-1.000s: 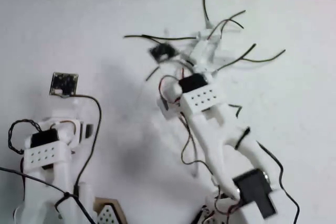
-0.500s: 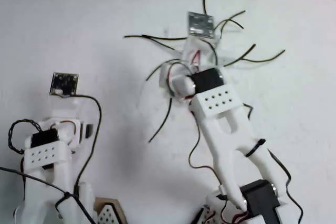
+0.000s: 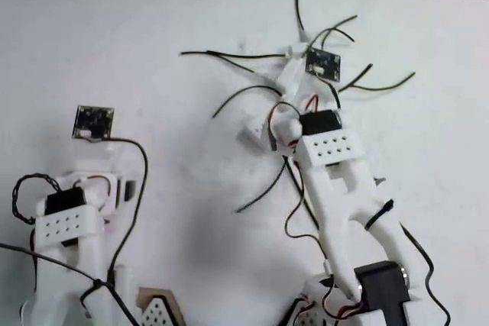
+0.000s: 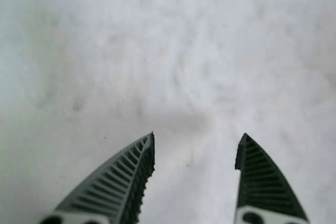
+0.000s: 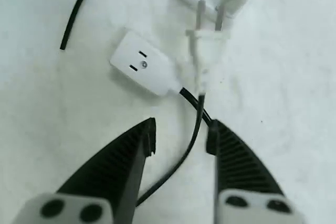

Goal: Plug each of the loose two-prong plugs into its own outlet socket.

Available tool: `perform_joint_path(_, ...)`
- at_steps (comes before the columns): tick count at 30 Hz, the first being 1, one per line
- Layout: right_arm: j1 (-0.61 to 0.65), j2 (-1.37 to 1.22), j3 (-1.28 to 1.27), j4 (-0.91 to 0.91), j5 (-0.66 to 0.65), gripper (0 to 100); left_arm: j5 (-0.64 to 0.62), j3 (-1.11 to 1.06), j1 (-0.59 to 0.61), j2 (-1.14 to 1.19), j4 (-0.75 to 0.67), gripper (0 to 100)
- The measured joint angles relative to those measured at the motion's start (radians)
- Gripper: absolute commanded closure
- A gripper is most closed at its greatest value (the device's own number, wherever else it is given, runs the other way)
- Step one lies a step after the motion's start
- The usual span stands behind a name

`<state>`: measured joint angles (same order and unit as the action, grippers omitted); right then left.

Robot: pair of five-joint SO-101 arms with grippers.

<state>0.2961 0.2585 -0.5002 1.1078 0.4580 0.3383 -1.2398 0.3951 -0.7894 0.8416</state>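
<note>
High view overlooks the table (image 3: 114, 36); wrist views face it closely

a robotics lab: white table (image 3: 92, 43) bearing wired arms (image 3: 336, 188).

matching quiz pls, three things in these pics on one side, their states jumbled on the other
1. left gripper with dark ribbed fingers
2. right gripper with dark ribbed fingers
3. white plastic two-prong plug

a. unplugged, prongs bare
b. open above bare white table
c. open astride thin black cable

Pairs: 1-b, 2-c, 3-a
</note>
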Motion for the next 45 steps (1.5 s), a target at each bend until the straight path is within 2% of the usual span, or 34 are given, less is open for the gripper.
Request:
perform_joint_path(3,-0.002,0.000,0.000,0.051,-0.046,80.0,0.000,0.000,0.000,0.000,0.000,75)
perform_joint_path(8,-0.034,0.078,0.000,0.097,-0.206,80.0,0.000,0.000,0.000,0.000,0.000,75)
perform_joint_path(10,-0.057,0.117,0.000,0.098,-0.319,80.0,0.000,0.000,0.000,0.000,0.000,75)
perform_joint_path(15,-0.077,0.157,0.000,0.098,-0.729,80.0,0.000,0.000,0.000,0.000,0.000,75)
perform_joint_path(18,-0.074,0.158,0.000,0.086,-0.853,80.0,0.000,0.000,0.000,0.000,0.000,75)
perform_joint_path(22,-0.077,0.158,-0.014,-0.008,-0.884,81.3,0.000,0.000,0.000,0.000,0.000,75)
perform_joint_path(27,-0.046,0.104,-0.018,-0.135,-0.887,98.5,0.000,0.000,0.000,0.000,0.000,75)
perform_joint_path(37,0.014,-0.196,-0.017,-0.436,-0.887,96.2,0.000,0.000,0.000,0.000,0.000,75)
perform_joint_path(45,-0.018,-0.479,0.167,-0.460,-0.887,96.2,0.000,0.000,0.000,0.000,0.000,75)
